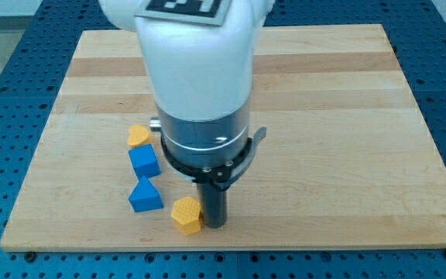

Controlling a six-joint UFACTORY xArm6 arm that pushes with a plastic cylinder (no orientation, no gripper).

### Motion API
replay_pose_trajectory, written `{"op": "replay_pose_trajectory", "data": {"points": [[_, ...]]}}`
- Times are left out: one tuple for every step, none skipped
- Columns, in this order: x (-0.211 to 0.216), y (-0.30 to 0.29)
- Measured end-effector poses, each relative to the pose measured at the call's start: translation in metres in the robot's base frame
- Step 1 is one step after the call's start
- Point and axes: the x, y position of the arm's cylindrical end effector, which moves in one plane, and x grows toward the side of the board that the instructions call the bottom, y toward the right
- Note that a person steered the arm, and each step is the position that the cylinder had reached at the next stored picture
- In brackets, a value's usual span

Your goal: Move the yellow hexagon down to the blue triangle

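- yellow hexagon [186, 215] is shown near the bottom edge of the tabletop [324, 116], just right of and slightly below the blue triangle [145, 195]; a narrow gap of bare wood is seen between the two.
- my tip [214, 225] is shown touching, or all but touching, the hexagon's right side; no jaws are fitted, only a straight dark rod, so nothing is clamped.
- the step in hand is judged to be the closing stage: the hexagon is already low on the board and close to the triangle.
- the next move is judged to call for a short push toward the view's left, with contact kept on the hexagon's right face so that it does not rotate or slip off toward the bottom edge.
- a blue cube [144, 161] is seen just above the triangle, and a yellow heart-shaped block [137, 137] above that, the three forming a loose column at the view's left.
- the blocks appear as matte, solid-coloured pieces with crisp edges; the tabletop is of pale wooden strips with visible grain, smooth enough for sliding.
- the arm's white housing and dark metal collar hide part of the board's centre.
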Motion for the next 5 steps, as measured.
{"op": "replay_pose_trajectory", "data": {"points": [[0.000, -0.013], [0.000, -0.024], [0.000, -0.034], [0.000, -0.043], [0.000, -0.050]]}}
